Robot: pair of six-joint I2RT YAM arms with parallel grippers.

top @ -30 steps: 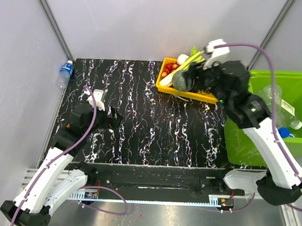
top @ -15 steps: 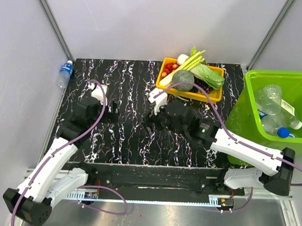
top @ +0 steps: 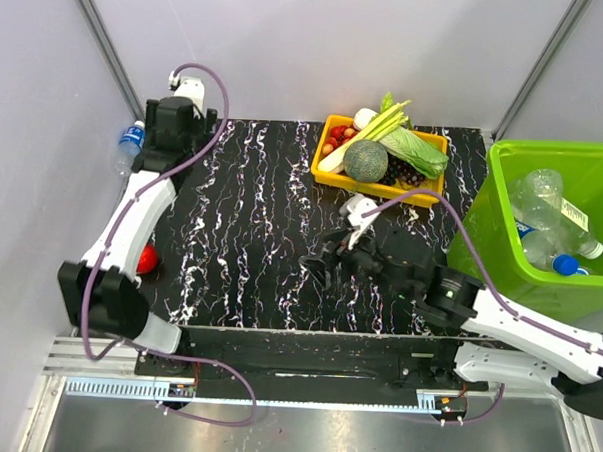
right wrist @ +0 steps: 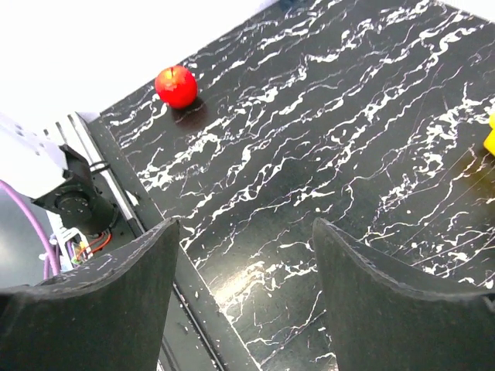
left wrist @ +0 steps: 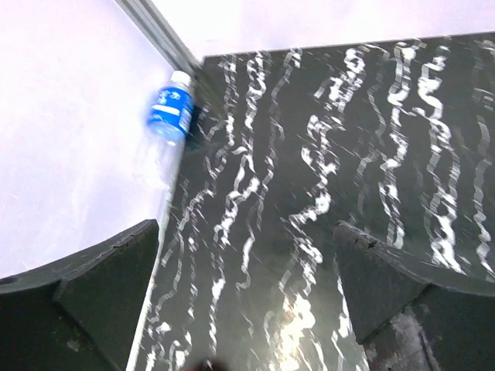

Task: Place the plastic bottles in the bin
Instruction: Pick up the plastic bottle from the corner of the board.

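Left gripper (left wrist: 247, 228) has swung to the far-left corner, jaws wide, near the clear blue-labelled plastic bottle (left wrist: 165, 127) lying just off the black marbled table (left wrist: 332, 154), well apart from the lime-green translucent bin (top: 555, 147). I think it should centre over the body before closing. Right gripper (right wrist: 246, 226): wide, empty.

Open run across the tabletop (top: 252, 214); bottle (left wrist: 166, 116) sits off its far-left corner, hemmed by wall (left wrist: 69, 116) and frame post (left wrist: 158, 35); apple (right wrist: 176, 86) near left edge.
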